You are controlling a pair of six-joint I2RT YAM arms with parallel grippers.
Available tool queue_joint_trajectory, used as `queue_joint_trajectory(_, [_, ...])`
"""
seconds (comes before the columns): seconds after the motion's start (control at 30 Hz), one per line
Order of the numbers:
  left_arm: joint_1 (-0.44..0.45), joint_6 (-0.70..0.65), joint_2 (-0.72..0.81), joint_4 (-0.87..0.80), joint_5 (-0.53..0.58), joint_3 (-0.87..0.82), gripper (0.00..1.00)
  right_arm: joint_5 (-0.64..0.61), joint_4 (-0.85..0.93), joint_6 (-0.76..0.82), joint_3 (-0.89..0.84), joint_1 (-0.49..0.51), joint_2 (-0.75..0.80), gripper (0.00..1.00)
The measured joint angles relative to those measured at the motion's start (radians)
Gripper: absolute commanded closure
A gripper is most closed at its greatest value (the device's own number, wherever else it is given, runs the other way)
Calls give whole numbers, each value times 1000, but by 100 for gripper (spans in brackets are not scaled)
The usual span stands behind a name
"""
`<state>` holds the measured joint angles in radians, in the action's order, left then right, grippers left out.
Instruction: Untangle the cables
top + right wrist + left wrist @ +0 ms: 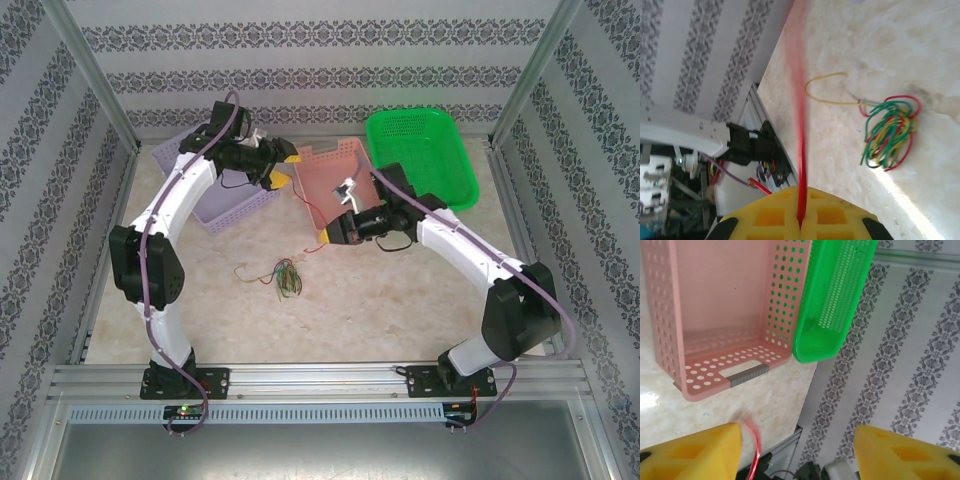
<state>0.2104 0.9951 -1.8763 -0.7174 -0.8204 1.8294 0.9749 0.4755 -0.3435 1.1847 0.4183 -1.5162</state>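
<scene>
One red cable (801,150) pinched by right gripper (800,200); left gripper (797,440) spread. On surface (830,160), cable bundle (888,131) tangled: most work left.

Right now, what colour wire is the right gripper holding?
Red; the wire shows best in the right wrist view.

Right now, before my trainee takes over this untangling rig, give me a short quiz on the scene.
1. True or false: the right gripper is shut on a red cable.
2. Which basket stands between the lilac basket and the green basket? A pink, B blue, C white.
3. Fill in: the tangled bundle of cables lies on the ____.
Key: 1 true; 2 A, the pink basket; 3 table.
</scene>
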Motion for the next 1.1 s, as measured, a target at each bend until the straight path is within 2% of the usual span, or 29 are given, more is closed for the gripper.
queue_joint_trajectory(0.07, [-1,-22,20,-43,59,18,19,-4,10,-29,6,-48,7,100])
queue_joint_trajectory(0.1, [-2,-31,35,-64,93,25,7,-11,16,-40,10,-66,9,100])
queue_joint_trajectory(0.13, [-2,-41,53,-78,122,29,2,-18,24,-48,16,-88,11,100])
queue_joint_trajectory(0.27, [-3,-73,137,-137,219,41,5,-67,68,-56,62,-174,12,100])
queue_joint_trajectory(0.5, [25,-76,225,-122,233,-53,10,-225,130,-77,217,-367,-28,100])
queue_joint_trajectory(0.6, [83,-71,240,-98,222,-145,11,-307,147,-75,362,-439,-127,100])
queue_joint_trajectory(0.77, [173,-53,280,-56,216,-310,14,-431,197,-51,686,-510,-394,100])
queue_joint_trajectory(0.8, [182,-47,296,-50,216,-341,14,-453,211,-50,759,-517,-455,98])
queue_joint_trajectory(0.83, [187,-42,311,-48,218,-366,15,-471,226,-47,822,-523,-508,92])
queue_joint_trajectory(0.9, [194,-32,348,-44,226,-408,15,-510,267,-41,954,-532,-620,74])
queue_joint_trajectory(0.93, [195,-26,363,-44,231,-420,15,-528,288,-33,1003,-533,-663,69])
queue_joint_trajectory(1.0, [196,-18,397,-43,243,-440,16,-553,323,-22,1051,-532,-722,62])
queue_joint_trajectory(1.1, [201,-10,438,-40,258,-464,16,-594,371,-13,1030,-520,-734,58])
